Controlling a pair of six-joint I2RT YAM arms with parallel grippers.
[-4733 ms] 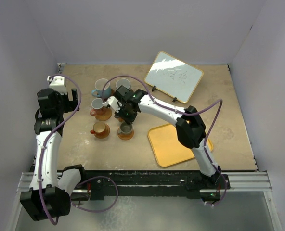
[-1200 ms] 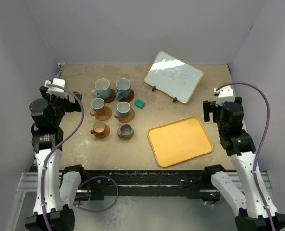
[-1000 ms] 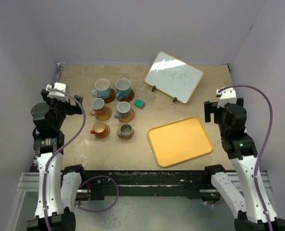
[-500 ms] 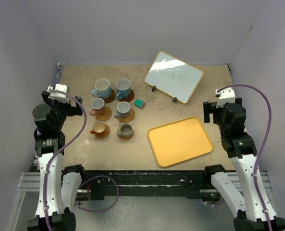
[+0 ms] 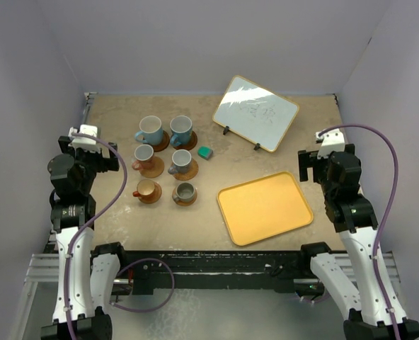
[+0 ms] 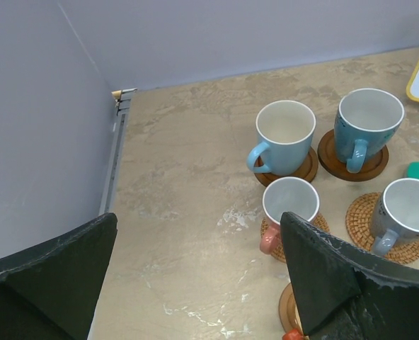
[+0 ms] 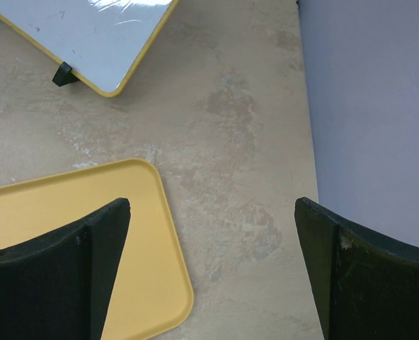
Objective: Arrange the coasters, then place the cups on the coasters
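Several cups stand in two columns at the table's left, each on its own coaster: light blue (image 5: 150,129), blue (image 5: 180,129), pinkish (image 5: 144,154), grey-blue (image 5: 181,161), orange (image 5: 147,188) and grey (image 5: 185,191). In the left wrist view the light blue cup (image 6: 286,127) and blue cup (image 6: 369,117) sit on dark brown coasters (image 6: 330,152), and the pinkish cup (image 6: 290,200) on a woven one. My left gripper (image 6: 199,219) hangs open above bare table left of the cups, holding nothing. My right gripper (image 7: 213,205) is open and empty above the table's right side.
A small teal block (image 5: 206,151) lies right of the cups. A yellow tray (image 5: 265,207) sits at the front right, its corner showing in the right wrist view (image 7: 163,283). A whiteboard (image 5: 255,113) leans on its stand at the back. Side walls stand close to both arms.
Several seconds ago the right arm reached over the cups; it has since drawn back to the right. Over the last second both arms barely shift, and the cups stay put.
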